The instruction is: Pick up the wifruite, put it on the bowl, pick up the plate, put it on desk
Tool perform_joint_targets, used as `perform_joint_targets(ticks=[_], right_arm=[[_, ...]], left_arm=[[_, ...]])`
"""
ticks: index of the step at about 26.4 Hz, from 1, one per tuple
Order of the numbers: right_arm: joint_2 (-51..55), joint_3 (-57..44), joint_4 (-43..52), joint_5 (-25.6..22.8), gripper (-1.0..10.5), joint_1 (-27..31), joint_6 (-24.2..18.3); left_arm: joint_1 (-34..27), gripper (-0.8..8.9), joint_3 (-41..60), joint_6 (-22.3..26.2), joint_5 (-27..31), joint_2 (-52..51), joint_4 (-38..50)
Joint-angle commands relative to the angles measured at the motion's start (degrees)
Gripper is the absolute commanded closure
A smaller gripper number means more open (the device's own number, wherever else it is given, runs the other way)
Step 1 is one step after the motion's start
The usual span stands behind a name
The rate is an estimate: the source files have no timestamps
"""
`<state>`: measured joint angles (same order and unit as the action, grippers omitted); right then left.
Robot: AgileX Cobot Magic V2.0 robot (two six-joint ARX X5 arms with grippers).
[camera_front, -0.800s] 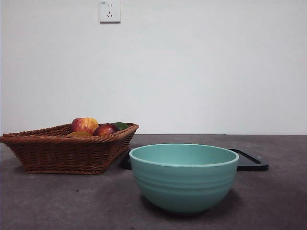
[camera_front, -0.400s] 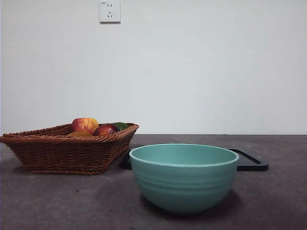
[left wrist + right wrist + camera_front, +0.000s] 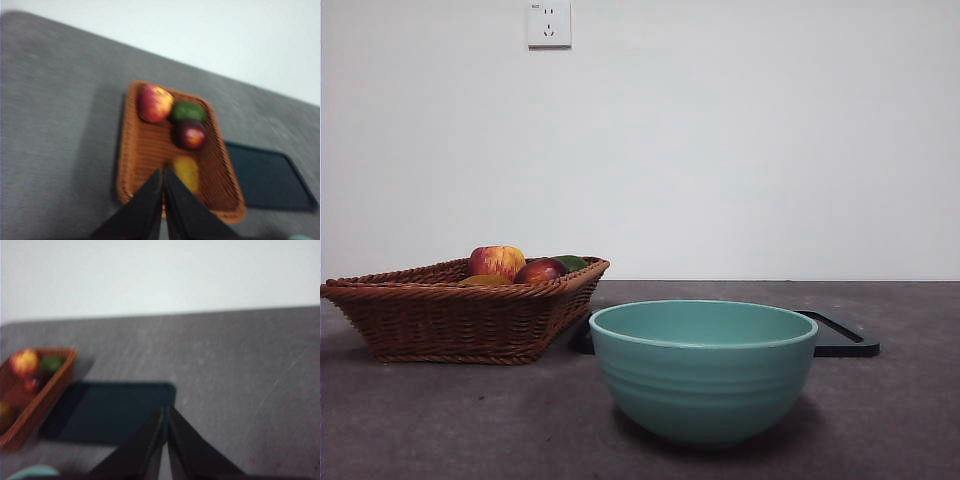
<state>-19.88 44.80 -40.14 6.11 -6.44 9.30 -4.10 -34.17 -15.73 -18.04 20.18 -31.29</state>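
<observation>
One bowl [image 3: 703,370]; four fruits in one basket [image 3: 145,165].

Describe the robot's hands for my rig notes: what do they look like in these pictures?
Only the wrist views show them. The left hand has two plain black jaws, flat-sided wedges tapering to narrow tips. The right hand looks the same: two matte black tapering jaws. No cables, markings or labels show on either. The front view shows no arm at all.

Nothing readable anywhere tbh, the wall socket [image 3: 549,23] had a tiny dark mark in its top corner but it was way too small to make out
</observation>
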Motion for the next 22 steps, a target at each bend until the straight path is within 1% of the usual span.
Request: perform_joint_targets(ticks=[1,7,9,12,15,21,22], right_arm=[[-4.22,4.28,-3.41,2.71,9.4,-0.22,-2.97],[-12.5,11.47,-11.74,9.22,9.4,-0.24,-6.43],[-14.8,13.29,-14.23,11.54,9.4,-0.24,-7.56],[-17.77,15.61,-17.9,13.64,9.4,-0.24,-9.51],[-19.43,16.41,-20.63,13.84,9.4,-0.94,-10.95],[-19.34,16.41,-21.24,13.81,9.4,-2.12,-11.23],[-19.34,16.41,-21.24,13.81,9.3,-2.12,-11.23]], left_arm=[[0.07,8.04,-4.0,3.8,-3.17,3.65,-2.56],[1.88,8.04,-10.67,7.63,-7.41,9.84,-10.1],[2.93,8.04,-12.7,9.07,-7.67,11.69,-13.07],[4.76,8.04,-15.37,11.04,-8.22,14.36,-17.64],[6.86,8.04,-16.7,12.55,-9.46,16.37,-20.81],[7.56,8.03,-16.7,12.7,-9.44,16.85,-20.0],[7.56,7.76,-16.7,12.61,-9.44,16.85,-20.15]])
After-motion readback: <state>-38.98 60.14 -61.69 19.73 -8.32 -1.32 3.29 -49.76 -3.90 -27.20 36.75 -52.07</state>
